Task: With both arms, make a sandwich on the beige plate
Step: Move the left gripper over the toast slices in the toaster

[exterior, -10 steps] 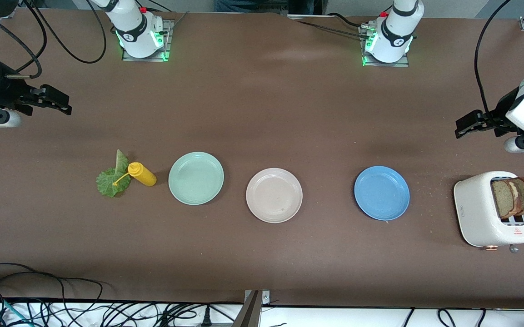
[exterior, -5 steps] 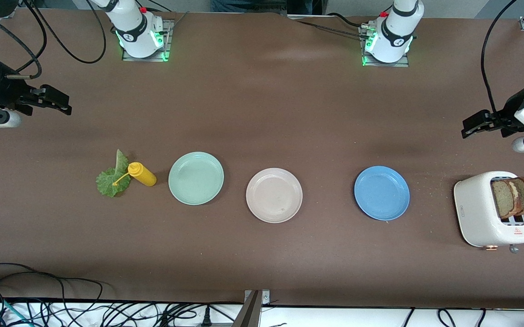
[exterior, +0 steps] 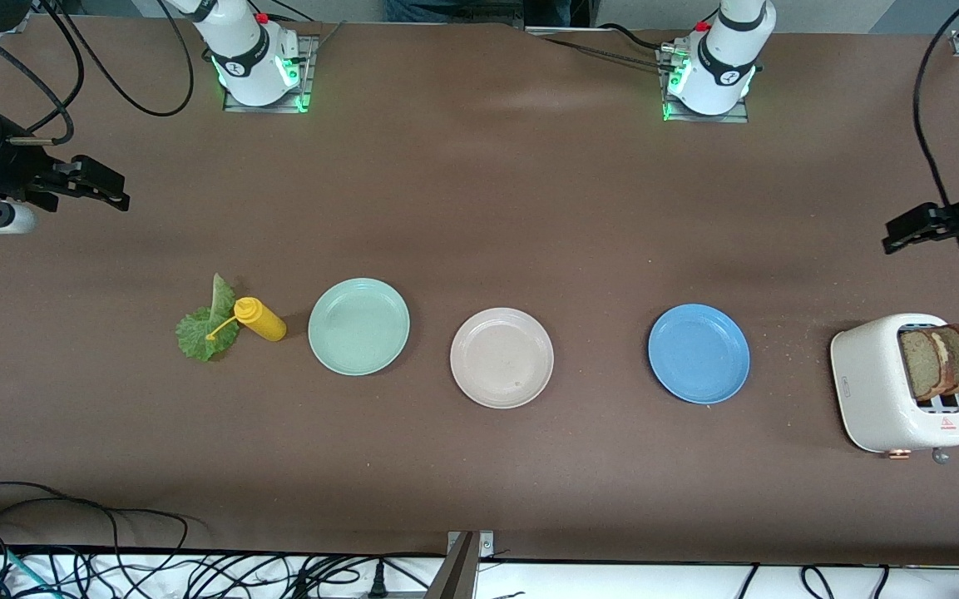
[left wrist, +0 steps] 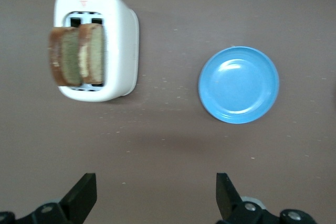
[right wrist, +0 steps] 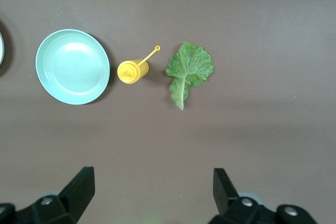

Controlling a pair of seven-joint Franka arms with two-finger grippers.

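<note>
Beige plate (exterior: 501, 358) empty, mid-desk between mint plate (exterior: 359, 326) and blue plate (exterior: 699, 353). Toast slices (exterior: 941, 359) upright in toaster (exterior: 887, 383); lettuce (exterior: 206, 326) beside mustard bottle (exterior: 260, 319). Step: left gripper reaching toward toast. Left gripper (exterior: 903, 233) and right gripper (exterior: 105, 190) hover, jaws apart, empty. Next: left jaws descend onto toast.

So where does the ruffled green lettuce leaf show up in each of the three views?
Front view: ruffled green lettuce leaf lies flat on the brown table at the right arm's end, beside the yellow squeeze bottle.
Left wrist view: not in it.
Right wrist view: the leaf lies right of centre, upper half.
Shared landmark: the yellow bottle stands between the leaf and the round mint-green plate.
</note>
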